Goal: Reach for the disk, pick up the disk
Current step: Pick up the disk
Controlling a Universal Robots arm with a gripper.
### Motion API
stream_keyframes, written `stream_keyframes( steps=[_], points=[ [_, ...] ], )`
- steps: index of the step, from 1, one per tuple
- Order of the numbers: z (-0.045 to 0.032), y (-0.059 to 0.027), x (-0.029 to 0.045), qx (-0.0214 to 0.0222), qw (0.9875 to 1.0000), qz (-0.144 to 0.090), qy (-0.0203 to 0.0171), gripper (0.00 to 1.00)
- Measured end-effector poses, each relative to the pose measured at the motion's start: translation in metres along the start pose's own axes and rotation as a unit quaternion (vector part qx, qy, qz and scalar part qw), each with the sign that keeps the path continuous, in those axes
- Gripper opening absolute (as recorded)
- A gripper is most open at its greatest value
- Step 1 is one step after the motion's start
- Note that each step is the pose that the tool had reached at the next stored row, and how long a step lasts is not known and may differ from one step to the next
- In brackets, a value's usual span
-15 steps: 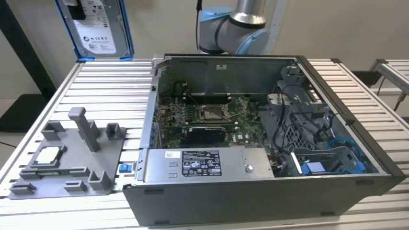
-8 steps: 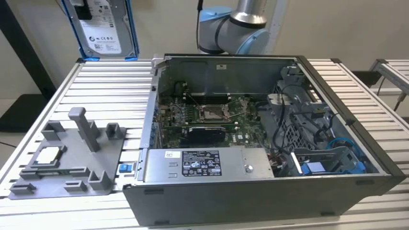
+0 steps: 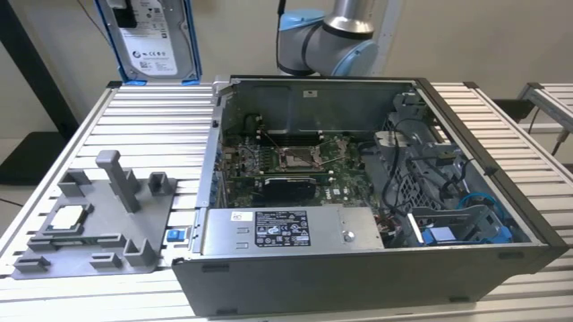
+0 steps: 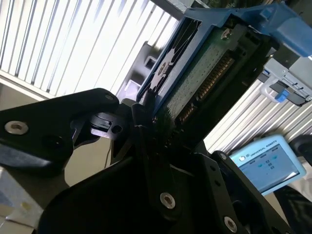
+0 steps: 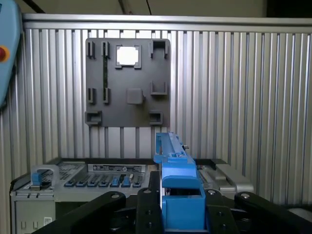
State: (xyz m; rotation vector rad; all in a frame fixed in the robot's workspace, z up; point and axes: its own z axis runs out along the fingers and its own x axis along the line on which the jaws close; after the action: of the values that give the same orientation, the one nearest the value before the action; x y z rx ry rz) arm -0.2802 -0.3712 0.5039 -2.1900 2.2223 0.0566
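Note:
The disk (image 3: 152,40) is a silver drive with a white label and bright blue rails. It hangs upright in the air over the far part of the slatted table, to the exterior view's left of the arm (image 3: 327,33). In the second wrist view its green circuit side (image 4: 204,73) and blue rail run out from my gripper (image 4: 146,119), whose black fingers (image 4: 92,109) are shut on it. The first wrist view has the disk (image 5: 175,168) edge-on between the fingers, high above the table.
An open computer case (image 3: 358,288) takes up the middle of the table, with a blue bracket (image 3: 447,235) inside. A grey fixture plate (image 3: 98,228) holding a small square chip (image 3: 67,218) lies at the exterior view's left. A pendant screen (image 4: 265,163) lies off the table.

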Motion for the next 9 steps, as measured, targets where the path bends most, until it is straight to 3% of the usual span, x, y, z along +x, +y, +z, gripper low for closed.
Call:
stream_keyframes(
  steps=[9],
  points=[
    [-0.0002,-0.0124,-0.0002,0.0,1.0,0.0,0.0,0.0]
  ],
)
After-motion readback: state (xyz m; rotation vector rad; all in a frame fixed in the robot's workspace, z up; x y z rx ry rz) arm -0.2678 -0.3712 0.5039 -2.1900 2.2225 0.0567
